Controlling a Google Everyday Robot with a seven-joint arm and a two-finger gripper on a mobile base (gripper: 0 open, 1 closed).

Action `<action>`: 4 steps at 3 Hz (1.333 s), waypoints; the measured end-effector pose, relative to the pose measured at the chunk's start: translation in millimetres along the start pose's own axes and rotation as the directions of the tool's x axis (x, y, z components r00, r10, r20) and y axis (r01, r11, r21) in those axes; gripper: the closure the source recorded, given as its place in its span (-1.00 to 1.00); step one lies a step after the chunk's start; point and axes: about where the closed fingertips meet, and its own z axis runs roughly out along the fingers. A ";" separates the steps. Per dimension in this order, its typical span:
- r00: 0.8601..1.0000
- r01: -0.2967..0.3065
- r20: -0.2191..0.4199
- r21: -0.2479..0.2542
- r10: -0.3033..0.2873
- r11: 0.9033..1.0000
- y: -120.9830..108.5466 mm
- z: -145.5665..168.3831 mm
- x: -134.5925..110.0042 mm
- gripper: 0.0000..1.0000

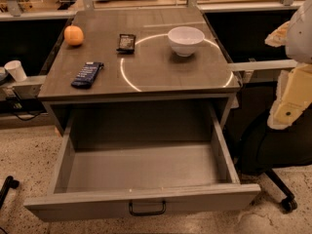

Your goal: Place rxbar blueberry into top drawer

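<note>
The rxbar blueberry [87, 74], a flat dark blue bar with white lettering, lies on the tabletop near the front left corner. The top drawer [146, 199] is pulled wide open below the tabletop. Its grey inside shows nothing in it, and its black handle [146, 207] faces the front. My gripper [287, 106] is at the right edge of the view, on the white and cream arm. It is to the right of the table, well away from the bar and the drawer.
A black-wrapped bar [126, 42], an orange [73, 35] and a white bowl [185, 39] sit at the back of the tabletop [161, 72]. A white cup [15, 70] stands on a ledge at the left. A dark wheeled chair base [287, 204] is on the floor at the right.
</note>
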 end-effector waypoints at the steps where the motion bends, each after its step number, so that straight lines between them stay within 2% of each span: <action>1: 1.000 0.001 0.000 0.000 -0.001 1.000 0.0 0.1 -0.3 -1.00; 2: 0.993 0.100 0.059 -0.048 -0.097 0.994 5.8 8.8 -51.9 -1.00; 3: 0.971 0.224 0.103 -0.064 -0.217 0.973 11.9 20.0 -132.7 -1.00; 4: 0.931 0.346 0.162 -0.092 -0.329 0.934 33.6 40.9 -226.1 -1.00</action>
